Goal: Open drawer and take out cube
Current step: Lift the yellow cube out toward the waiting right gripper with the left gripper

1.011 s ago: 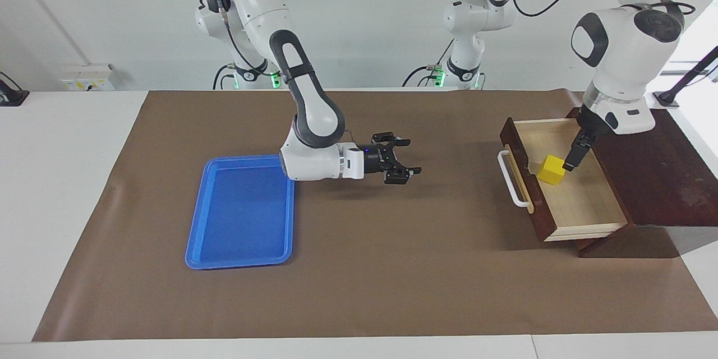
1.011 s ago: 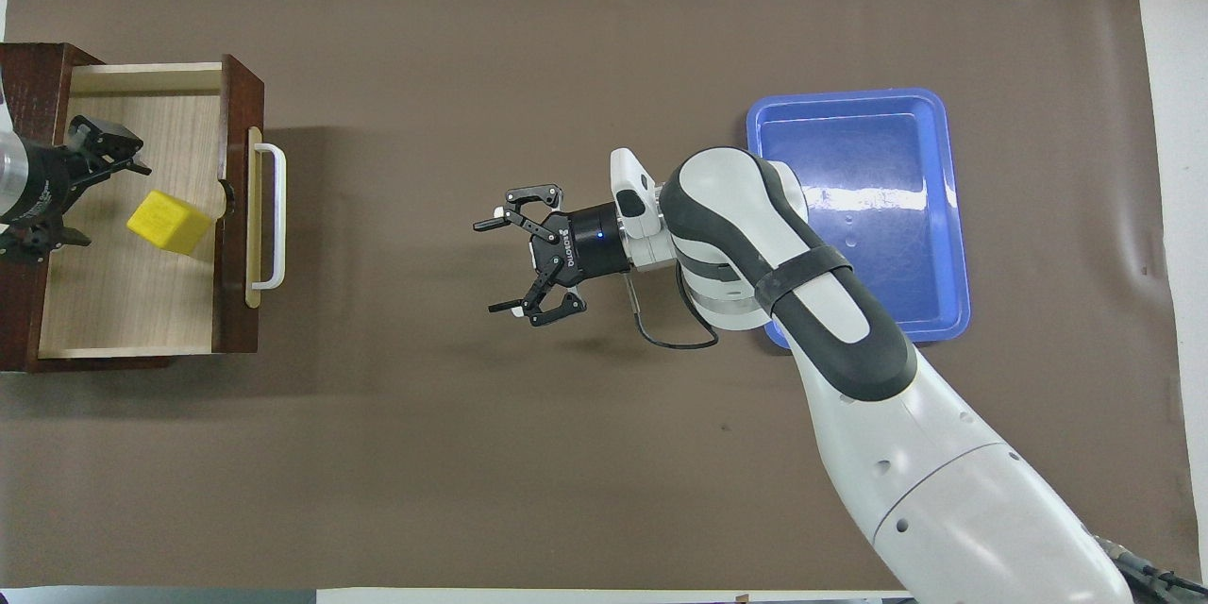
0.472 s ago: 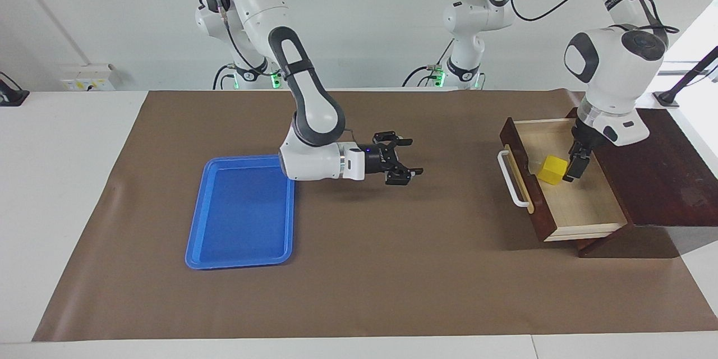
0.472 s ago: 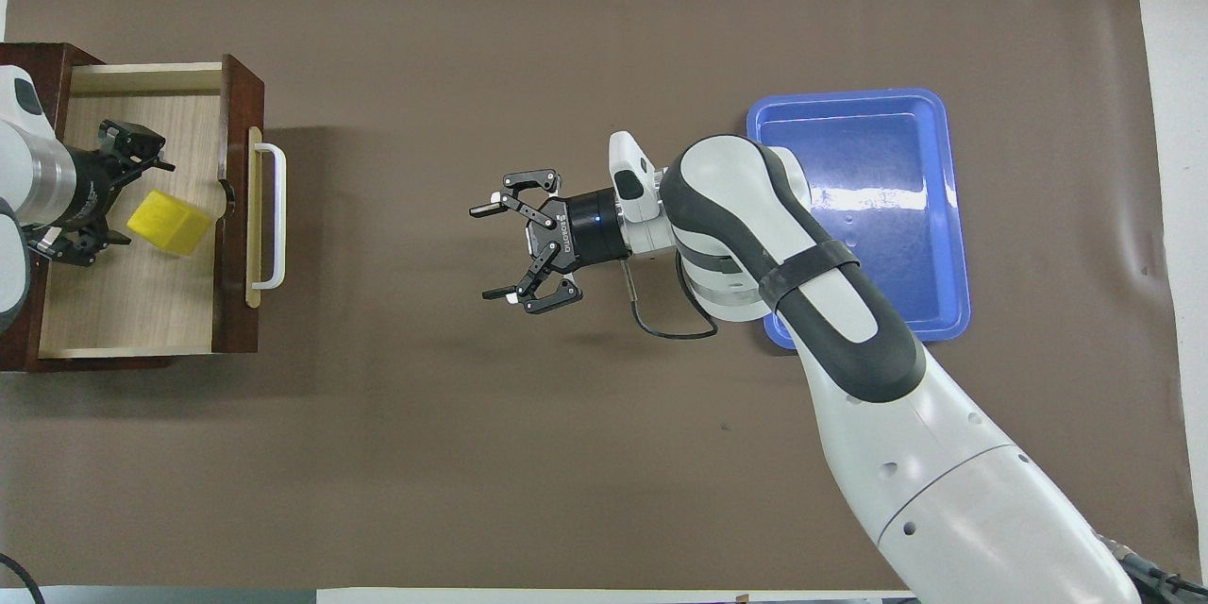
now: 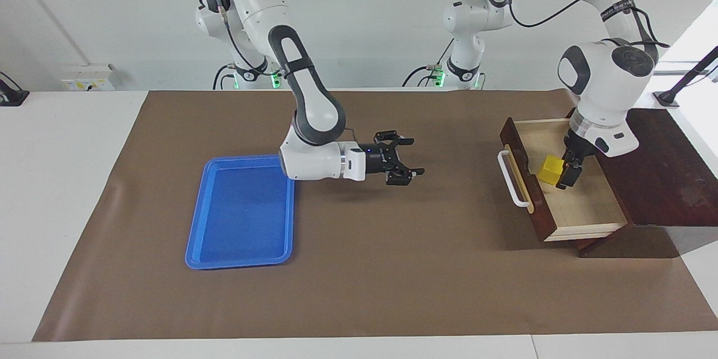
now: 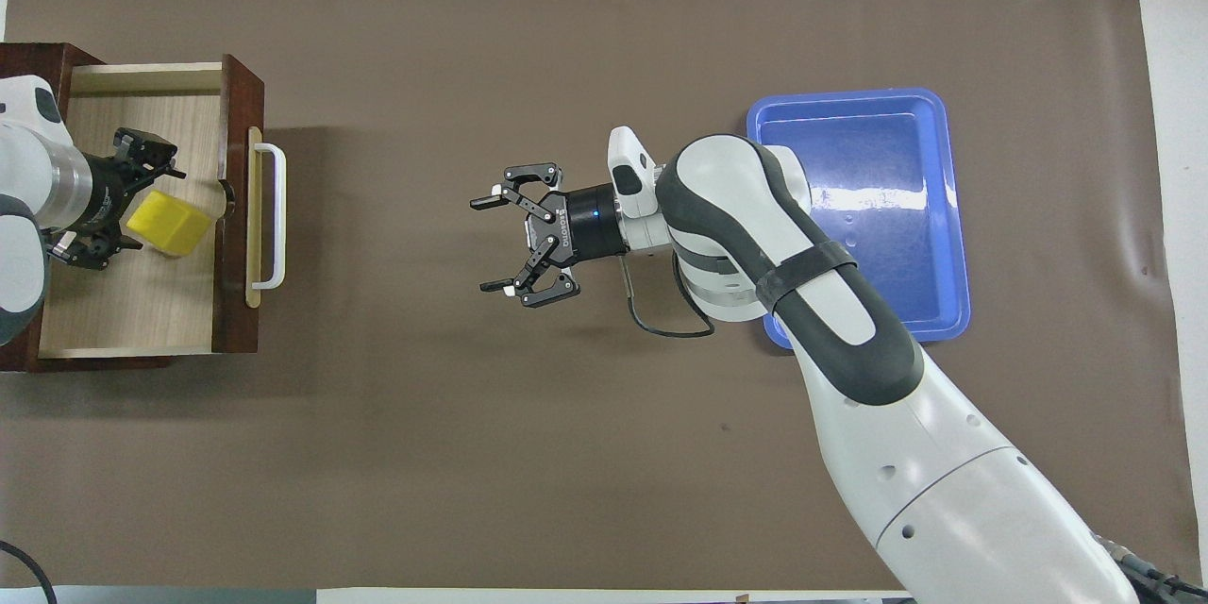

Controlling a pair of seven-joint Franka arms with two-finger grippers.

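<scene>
The drawer (image 5: pixel 589 205) stands pulled open out of the dark wooden box (image 5: pixel 667 179) at the left arm's end of the table; its white bar handle (image 5: pixel 509 179) faces the middle. It also shows in the overhead view (image 6: pixel 123 302). The yellow cube (image 5: pixel 550 170) lies on the pale drawer floor close to the drawer front, also seen from above (image 6: pixel 172 224). My left gripper (image 5: pixel 561 173) is down in the drawer, open, with a finger on each side of the cube's end (image 6: pixel 159 208). My right gripper (image 5: pixel 414 155) is open and empty, held sideways above the mat's middle (image 6: pixel 483 245).
A flat blue tray (image 5: pixel 241 213) lies on the brown mat toward the right arm's end of the table, beside the right arm's wrist; it also shows in the overhead view (image 6: pixel 878 236).
My left gripper has come down in the drawer, from above the cube to straddling it. The cube has not moved. My right gripper has hardly moved.
</scene>
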